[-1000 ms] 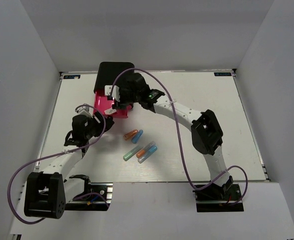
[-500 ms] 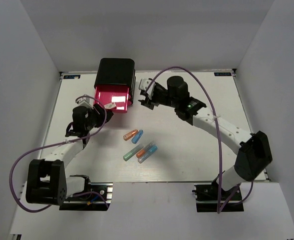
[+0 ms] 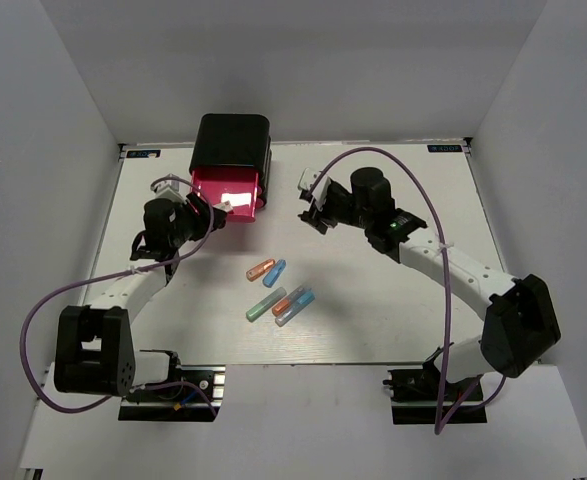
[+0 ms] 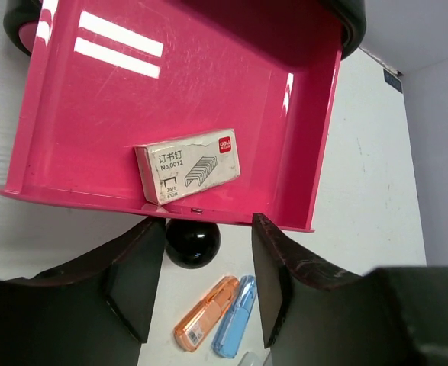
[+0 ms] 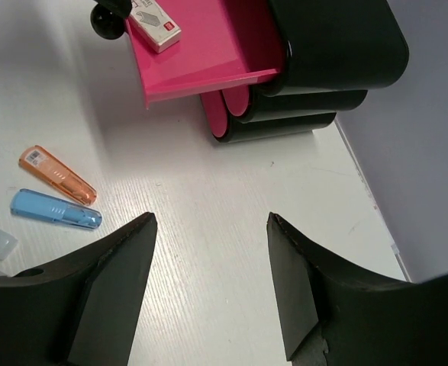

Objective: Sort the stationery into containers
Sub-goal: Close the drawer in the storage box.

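Table (image 3: 393, 300): white, ribbed | walls (image 3: 43, 110): plain grey | capsules (image 3: 291, 299): mid-table

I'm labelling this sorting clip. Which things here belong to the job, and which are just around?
Job: pink drawer, open; staple box in it; black box; orange capsule, blue capsule, green capsule and the others beside them.
Just around: purple cables; corner sticker on the table.

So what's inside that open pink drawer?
One small white cardboard staple box lies flat near the front wall of the glossy pink plastic drawer. The rest of the visible floor is bare. The drawer's rear end, tucked under the rounded black cabinet, is hidden.
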Available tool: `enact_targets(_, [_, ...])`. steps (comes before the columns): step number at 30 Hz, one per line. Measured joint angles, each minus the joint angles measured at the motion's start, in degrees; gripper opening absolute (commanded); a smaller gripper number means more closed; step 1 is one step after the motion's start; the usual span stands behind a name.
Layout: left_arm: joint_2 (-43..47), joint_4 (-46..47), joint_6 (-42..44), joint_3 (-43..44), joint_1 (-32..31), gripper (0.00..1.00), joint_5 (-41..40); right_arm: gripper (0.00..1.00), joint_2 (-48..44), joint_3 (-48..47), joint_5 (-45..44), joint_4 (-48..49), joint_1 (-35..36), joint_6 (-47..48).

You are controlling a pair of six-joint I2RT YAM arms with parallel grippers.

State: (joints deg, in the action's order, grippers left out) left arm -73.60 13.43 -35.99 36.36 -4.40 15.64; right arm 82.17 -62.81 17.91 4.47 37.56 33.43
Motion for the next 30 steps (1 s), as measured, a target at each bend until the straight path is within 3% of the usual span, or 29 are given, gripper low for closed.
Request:
enact_targets(4, [-0.1,-0.3,1.5,0.7,0.0,0.65,0.3,0.66,-1.3,0.9,0.0,0.2,-1.1,-0.3])
enact_targets(16, [6.8,-1.5,4.2,-2.2,0.0,0.59,2.9,0.66,-3.1,3.7,0.2,0.4,-2.5,-1.0])
enact_targets(22, [6.1,-4.3,7.4,-2.2,-0.2,0.58,3.0,0.66,-3.9,4.7,0.2,0.3,-2.8,-1.2])
enact_targets(30, [1.9,-7.5,10.2,-1.3,-0.3,0.64,1.6,0.66,-5.0,5.6,0.3,0.4,-3.1,-1.4])
